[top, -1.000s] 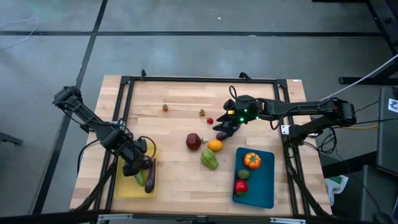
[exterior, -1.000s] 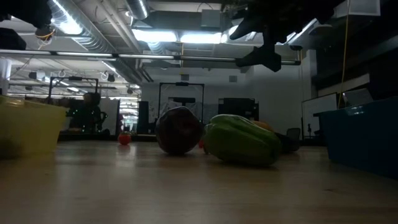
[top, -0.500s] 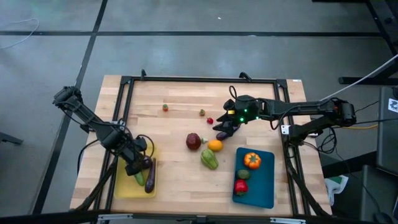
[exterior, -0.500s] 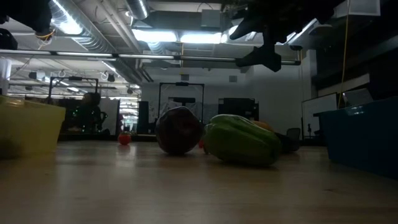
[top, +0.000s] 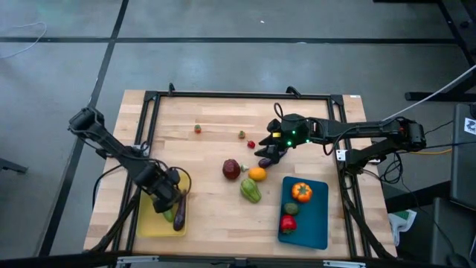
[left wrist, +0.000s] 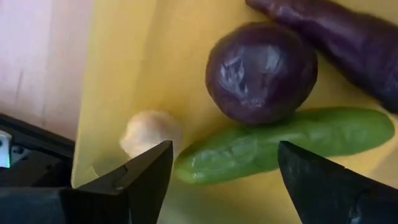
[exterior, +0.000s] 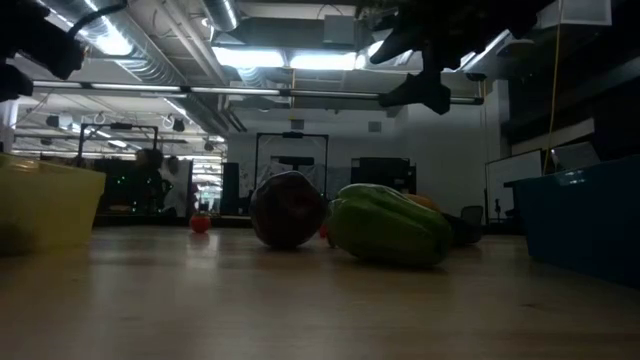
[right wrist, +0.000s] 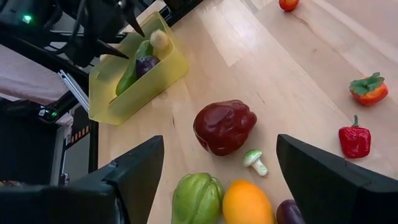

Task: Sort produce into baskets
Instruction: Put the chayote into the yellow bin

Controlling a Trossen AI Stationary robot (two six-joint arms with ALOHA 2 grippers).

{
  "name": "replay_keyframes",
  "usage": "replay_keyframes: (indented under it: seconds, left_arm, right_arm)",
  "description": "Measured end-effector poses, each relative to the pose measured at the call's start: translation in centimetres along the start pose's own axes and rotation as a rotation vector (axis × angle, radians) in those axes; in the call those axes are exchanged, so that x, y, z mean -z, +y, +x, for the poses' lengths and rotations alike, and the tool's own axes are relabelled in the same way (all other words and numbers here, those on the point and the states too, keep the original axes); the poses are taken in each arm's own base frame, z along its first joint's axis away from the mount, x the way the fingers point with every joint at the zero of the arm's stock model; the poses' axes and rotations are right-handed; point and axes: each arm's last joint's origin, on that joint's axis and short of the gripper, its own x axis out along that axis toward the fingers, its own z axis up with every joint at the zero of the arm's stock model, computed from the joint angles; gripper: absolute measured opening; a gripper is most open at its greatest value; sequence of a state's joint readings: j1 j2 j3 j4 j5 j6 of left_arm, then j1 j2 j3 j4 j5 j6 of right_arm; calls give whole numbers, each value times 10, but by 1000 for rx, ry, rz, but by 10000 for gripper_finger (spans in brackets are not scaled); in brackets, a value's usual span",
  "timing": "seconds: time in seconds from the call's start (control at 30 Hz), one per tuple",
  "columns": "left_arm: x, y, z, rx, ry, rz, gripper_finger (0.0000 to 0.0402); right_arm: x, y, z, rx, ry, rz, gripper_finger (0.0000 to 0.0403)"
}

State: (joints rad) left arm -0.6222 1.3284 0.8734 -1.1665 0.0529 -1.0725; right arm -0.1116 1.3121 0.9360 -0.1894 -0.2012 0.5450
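My left gripper [top: 169, 208] hangs open and empty over the yellow tray [top: 149, 227]. In its wrist view the open fingers [left wrist: 224, 155] frame a green cucumber [left wrist: 280, 146], a round purple eggplant [left wrist: 261, 71], a long purple eggplant [left wrist: 348, 43] and a pale lump [left wrist: 149, 130], all lying on the tray floor. My right gripper [top: 269, 152] is open and empty above the table's middle, beside a purple eggplant [top: 265, 161]. A dark red apple [top: 231, 169], an orange [top: 257, 174] and a green pepper [top: 250, 190] lie on the table.
The blue tray [top: 316, 223] at the near right holds an orange pepper [top: 301, 191], a green piece [top: 291, 209] and a red pepper [top: 288, 222]. Three small pieces [top: 242, 135] lie toward the far edge. A black frame [top: 149, 104] borders the table.
My left gripper has moved down a little, staying over the yellow tray.
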Motion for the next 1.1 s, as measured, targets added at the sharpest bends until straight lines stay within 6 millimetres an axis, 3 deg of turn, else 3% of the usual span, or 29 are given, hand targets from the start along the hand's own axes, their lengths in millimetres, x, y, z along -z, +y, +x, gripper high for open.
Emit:
replay_keyframes:
  seconds: [0.23, 0.47, 0.73, 0.97, 1.1]
  left_arm:
    - [-5, 2, -1, 31, 49, -9, 285]
    - [-11, 2, -6, 59, 37, 34, 285]
    - [-18, 2, -14, 84, 23, 17, 285]
    - [-22, -5, -33, 145, -13, 22, 285]
    - [-24, -8, -41, 164, -43, 16, 285]
  right_arm:
    - [3, 6, 1, 16, -15, -22, 308]
    - [19, 32, 6, 130, -100, -134, 308]
    - [42, 63, 35, 155, -203, -197, 308]
    - [55, 60, 51, 213, -157, -211, 308]
    - [60, 63, 54, 160, -120, -116, 308]
